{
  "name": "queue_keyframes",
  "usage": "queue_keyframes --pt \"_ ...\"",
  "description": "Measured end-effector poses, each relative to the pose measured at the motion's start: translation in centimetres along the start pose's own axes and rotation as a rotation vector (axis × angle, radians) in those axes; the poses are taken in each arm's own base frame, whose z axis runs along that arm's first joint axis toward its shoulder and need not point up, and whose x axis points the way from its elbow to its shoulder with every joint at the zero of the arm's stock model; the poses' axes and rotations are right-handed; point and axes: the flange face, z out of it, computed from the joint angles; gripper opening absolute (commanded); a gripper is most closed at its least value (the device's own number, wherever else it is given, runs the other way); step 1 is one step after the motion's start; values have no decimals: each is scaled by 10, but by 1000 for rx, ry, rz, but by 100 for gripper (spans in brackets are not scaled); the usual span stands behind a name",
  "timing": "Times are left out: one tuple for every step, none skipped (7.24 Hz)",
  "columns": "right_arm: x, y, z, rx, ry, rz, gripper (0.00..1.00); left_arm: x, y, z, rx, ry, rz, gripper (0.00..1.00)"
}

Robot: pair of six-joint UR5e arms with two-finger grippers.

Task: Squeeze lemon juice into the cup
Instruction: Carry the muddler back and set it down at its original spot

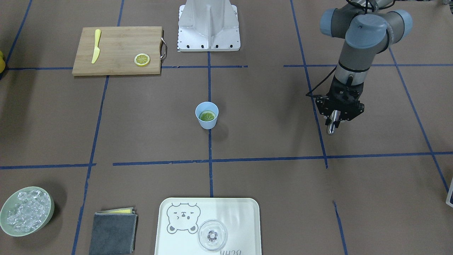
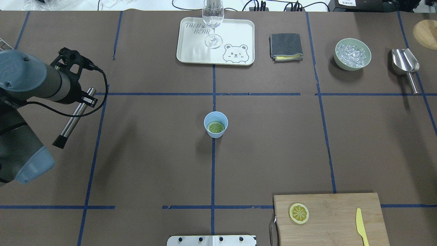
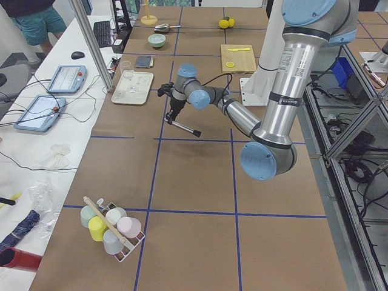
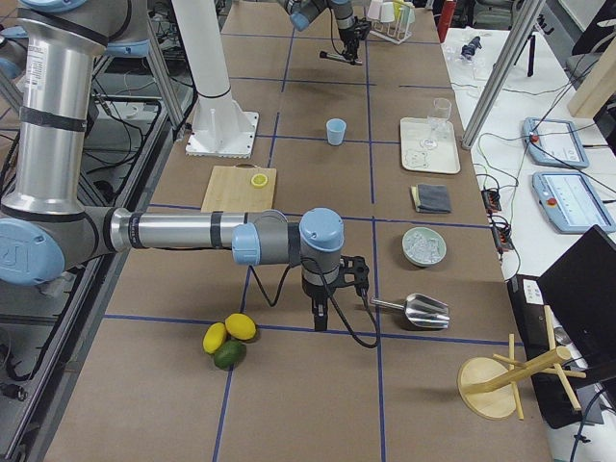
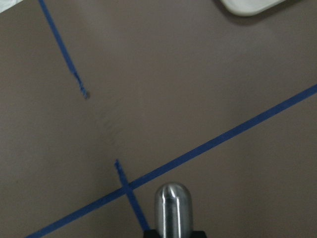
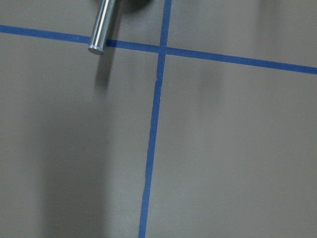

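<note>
The left gripper [image 2: 86,99] is pressed together on a metal rod [image 2: 71,119], which slants out of it with its dark tip hanging above bare table. It stands well off to the robot's left of the cup [image 2: 215,135], with nothing between them but brown table [image 2: 153,153] and blue tape lines. The light-blue cup stands upright at the middle of the table, on the centre tape line, and the lemon slice [image 2: 216,127] lies flat inside it, looking greenish. A second slice [image 2: 299,213] rests on the wooden cutting board [image 2: 334,222] beside a yellow knife [image 2: 361,223], near the robot's base on its right. On the far side stand a tray [image 2: 235,30] bearing a clear glass [image 2: 213,20], a folded grey cloth [image 2: 285,46], a green bowl of ice [image 2: 352,54] and a steel scoop [image 2: 405,61]. The right gripper [image 4: 322,308] shows only in the side view, low over the table near the scoop, and I cannot tell whether it is spread or closed.
</note>
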Motion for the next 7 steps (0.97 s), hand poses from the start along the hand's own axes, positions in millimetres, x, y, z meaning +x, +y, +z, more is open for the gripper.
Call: queue_keyframes --pt "-3 -1 0 4 -1 -1 100 -9 7 19 -38 -29 -124 0" --pt "-4 -2 0 6 -2 -3 100 -15 11 36 -67 -55 -212 0" --pt "-4 -2 0 8 -2 -5 100 -22 15 48 -88 -76 -254 0" --pt "-5 -2 -1 10 -2 -7 100 -27 19 59 -107 -94 -273 0" --pt "-5 -2 -1 12 -2 -9 100 -31 22 69 -124 -108 -280 0" --pt "-6 -3 -2 14 -2 -11 100 -33 24 76 -135 -116 -283 0" --pt "-6 -3 -2 15 -2 -12 100 -34 25 81 -142 -121 -284 0"
